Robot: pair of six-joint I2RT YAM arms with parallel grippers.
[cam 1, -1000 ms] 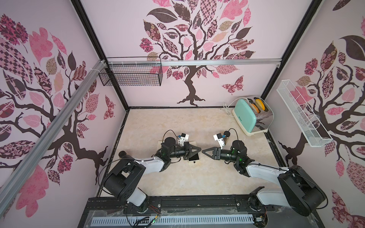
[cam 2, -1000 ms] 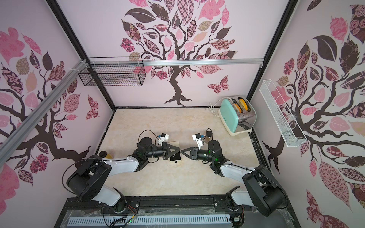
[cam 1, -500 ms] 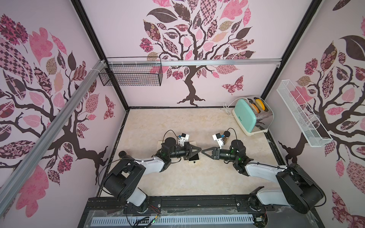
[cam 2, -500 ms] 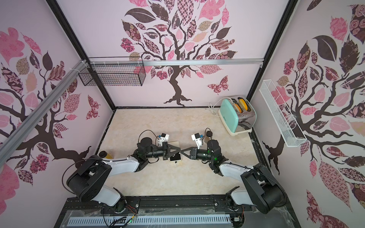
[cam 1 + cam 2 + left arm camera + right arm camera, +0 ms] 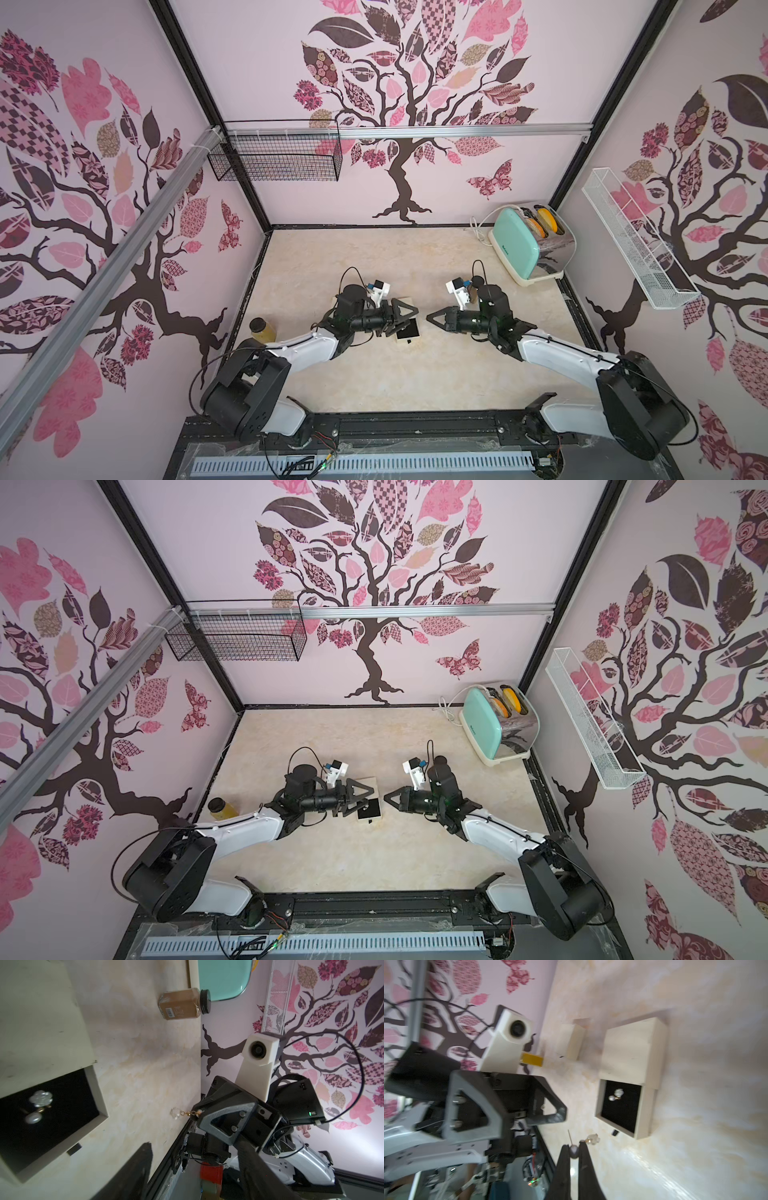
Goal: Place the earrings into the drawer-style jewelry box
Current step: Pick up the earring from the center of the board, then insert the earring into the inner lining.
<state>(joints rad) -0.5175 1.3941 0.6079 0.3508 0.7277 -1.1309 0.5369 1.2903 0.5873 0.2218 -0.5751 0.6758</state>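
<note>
The beige jewelry box [image 5: 404,300] [image 5: 629,1051] stands mid-table, its black-lined drawer [image 5: 407,331] [image 5: 370,811] [image 5: 620,1105] [image 5: 52,1109] pulled out. One pale earring lies in the drawer. My left gripper [image 5: 405,321] [image 5: 363,802] [image 5: 193,1167] hovers over the drawer, open, nothing between its fingers. My right gripper [image 5: 430,320] [image 5: 386,799] [image 5: 574,1150] sits just right of the box, shut on an earring: a pearl [image 5: 574,1150] with a thin post, and a clear crystal [image 5: 592,1139] [image 5: 174,1113] on a golden link at the fingertip.
A yellow-filled jar [image 5: 262,330] [image 5: 220,808] stands by the left wall, another jar [image 5: 180,1004] near the mint toaster [image 5: 528,245] [image 5: 494,725]. A small beige block [image 5: 572,1043] sits beside the box. A black wire basket [image 5: 274,158] and a white rack [image 5: 636,245] hang on the walls.
My left gripper's jaws have opened over the drawer. My right gripper's jaws have closed onto the earring. Both arms have stayed nearly in place.
</note>
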